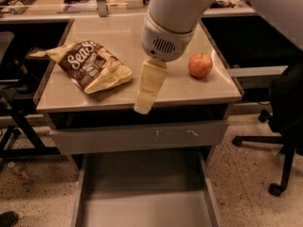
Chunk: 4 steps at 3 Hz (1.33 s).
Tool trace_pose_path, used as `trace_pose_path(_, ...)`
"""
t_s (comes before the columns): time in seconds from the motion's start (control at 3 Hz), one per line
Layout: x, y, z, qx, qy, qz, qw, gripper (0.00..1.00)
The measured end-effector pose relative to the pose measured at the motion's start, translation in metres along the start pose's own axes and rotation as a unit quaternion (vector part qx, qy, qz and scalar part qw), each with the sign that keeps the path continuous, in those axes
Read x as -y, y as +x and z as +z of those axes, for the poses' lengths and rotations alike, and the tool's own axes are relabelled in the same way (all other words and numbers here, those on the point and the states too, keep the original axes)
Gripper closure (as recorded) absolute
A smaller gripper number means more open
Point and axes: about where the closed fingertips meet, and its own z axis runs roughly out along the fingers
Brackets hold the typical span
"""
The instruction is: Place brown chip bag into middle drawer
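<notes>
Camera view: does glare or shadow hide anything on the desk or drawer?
Camera view: warm, dim light; mild glare on the beige desk top; crinkly brown chip bag and red apple plainly lit; pale yellow hand hangs over the desk's front edge; wide grey metal drawer shaded.

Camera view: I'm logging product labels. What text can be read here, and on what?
"SeaS": white script on the chip bag; the rest is not readable.
Smaller print below it: too blurred to read.
The hand, over the front edge of the desk right of the bag: no text.
</notes>
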Motion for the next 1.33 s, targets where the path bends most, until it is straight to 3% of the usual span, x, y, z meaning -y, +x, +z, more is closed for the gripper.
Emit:
trace_pose_path(0.33,0.002,-0.002,0.002,0.002,-0.001,-0.001,1.0,0.0)
trace_pose_path(0.67,0.003,-0.008,0.008,0.024,-0.002,0.004,0.9997,0.0)
trace_pose_path(1.33,0.049,-0.064,0.043,0.075,-0.023,0.017,0.9968,0.0)
